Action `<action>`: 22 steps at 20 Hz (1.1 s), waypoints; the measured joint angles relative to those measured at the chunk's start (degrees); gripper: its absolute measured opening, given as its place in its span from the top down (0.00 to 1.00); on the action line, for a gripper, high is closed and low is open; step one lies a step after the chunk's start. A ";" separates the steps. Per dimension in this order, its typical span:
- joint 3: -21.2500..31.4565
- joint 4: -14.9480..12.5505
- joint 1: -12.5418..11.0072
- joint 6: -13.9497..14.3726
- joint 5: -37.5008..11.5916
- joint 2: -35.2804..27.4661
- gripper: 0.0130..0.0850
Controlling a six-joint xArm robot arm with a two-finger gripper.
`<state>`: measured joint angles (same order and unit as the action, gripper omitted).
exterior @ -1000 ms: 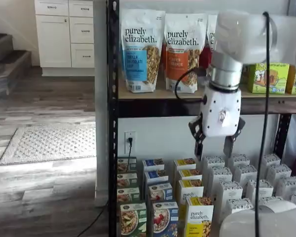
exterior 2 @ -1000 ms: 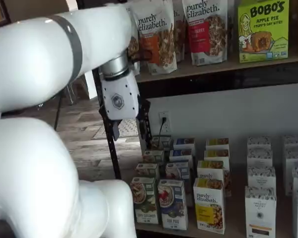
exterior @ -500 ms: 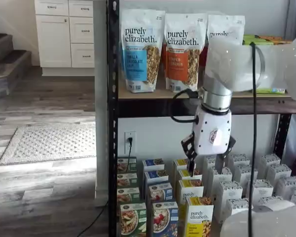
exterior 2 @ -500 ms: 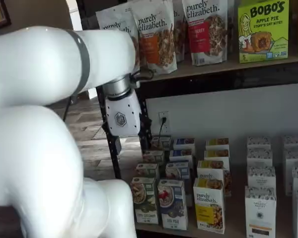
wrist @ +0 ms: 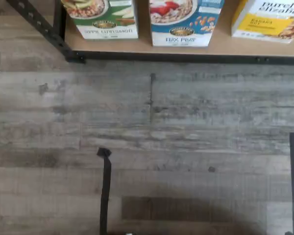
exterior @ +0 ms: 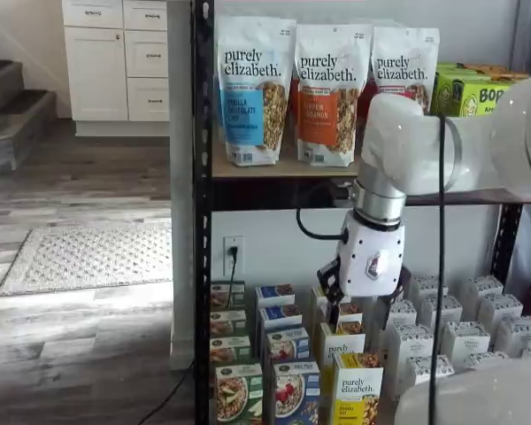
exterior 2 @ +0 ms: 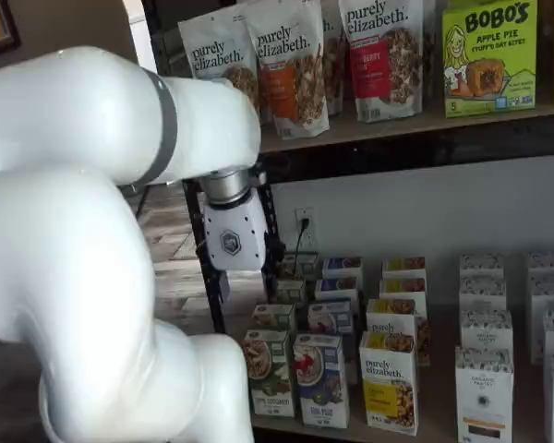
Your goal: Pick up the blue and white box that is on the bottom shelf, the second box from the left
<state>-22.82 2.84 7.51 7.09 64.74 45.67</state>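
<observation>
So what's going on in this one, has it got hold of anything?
Not yet. The white arm's gripper hangs empty above the rows of cartons on the bottom shelf, in front of the rack; its fingers are too hidden by the body to show their gap clearly. The blue and white box stands untouched at the front of its row, between a green-fronted carton and a yellow carton. The wrist view shows those three fronts and bare floor.

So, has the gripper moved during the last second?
Yes. In a shelf view the gripper has come down and leftward from the wooden shelf towards the cartons; it is open.
</observation>
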 joint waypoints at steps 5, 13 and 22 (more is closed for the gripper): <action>1.30 -0.21 -0.55 -0.61 -3.67 -1.51 0.00; 1.62 -1.78 -0.86 -0.24 -7.12 -4.60 0.00; 3.80 -3.79 0.38 2.09 -14.39 -6.70 0.00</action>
<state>-19.02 -0.94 7.89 9.18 50.35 38.97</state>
